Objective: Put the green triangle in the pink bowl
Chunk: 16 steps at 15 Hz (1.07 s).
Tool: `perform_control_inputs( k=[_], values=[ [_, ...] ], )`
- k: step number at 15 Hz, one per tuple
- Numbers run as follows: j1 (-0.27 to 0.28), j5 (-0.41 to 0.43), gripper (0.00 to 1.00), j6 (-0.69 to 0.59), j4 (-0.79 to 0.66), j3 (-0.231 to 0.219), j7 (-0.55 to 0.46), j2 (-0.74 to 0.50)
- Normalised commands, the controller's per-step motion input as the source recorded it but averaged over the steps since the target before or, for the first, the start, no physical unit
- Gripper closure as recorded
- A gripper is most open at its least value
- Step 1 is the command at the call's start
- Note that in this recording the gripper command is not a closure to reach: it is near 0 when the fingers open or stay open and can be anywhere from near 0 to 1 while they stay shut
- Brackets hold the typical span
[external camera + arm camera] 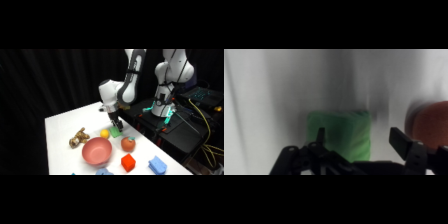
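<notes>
Gripper [118, 126]: lowered to the tabletop over the green triangle; in the wrist view [358, 141] its two fingers stand apart, the left one over the block, the right one beyond its right side, not closed on it.
Green triangle [116, 133]: flat on the table under the gripper, toward the table's far edge; seen partly between the fingers in the wrist view [341, 134].
Yellow ball [105, 133]: just beside the green triangle, on the side toward the bowl's far rim.
Tomato [128, 144]: near the green triangle, toward the table's right edge; a red blur at the right of the wrist view [431, 120].
Pink bowl [96, 151]: upright, nearer the front edge, close to the ball.
Red block [128, 162]: beside the bowl, near the front edge.
Blue block [157, 165]: near the front right corner.
Brown object [78, 138]: left of the bowl; kind cannot be told.
Table [65, 125]: white.
</notes>
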Motion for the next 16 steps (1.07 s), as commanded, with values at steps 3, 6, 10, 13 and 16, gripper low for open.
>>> perform_control_inputs(
  k=[3,6,10,13,16],
  values=[
    [-0.191,0.179,0.0,0.12,0.22,0.19,-0.34,0.28],
    [-0.176,0.154,0.0,0.1,0.24,0.163,-0.3,0.28],
    [-0.117,0.102,1.0,0.06,0.24,0.135,-0.21,0.22],
    [-0.066,0.066,1.0,0.03,0.19,0.113,-0.15,0.1],
    [-0.025,0.029,1.0,0.02,0.1,0.055,-0.1,-0.02]
  ],
)
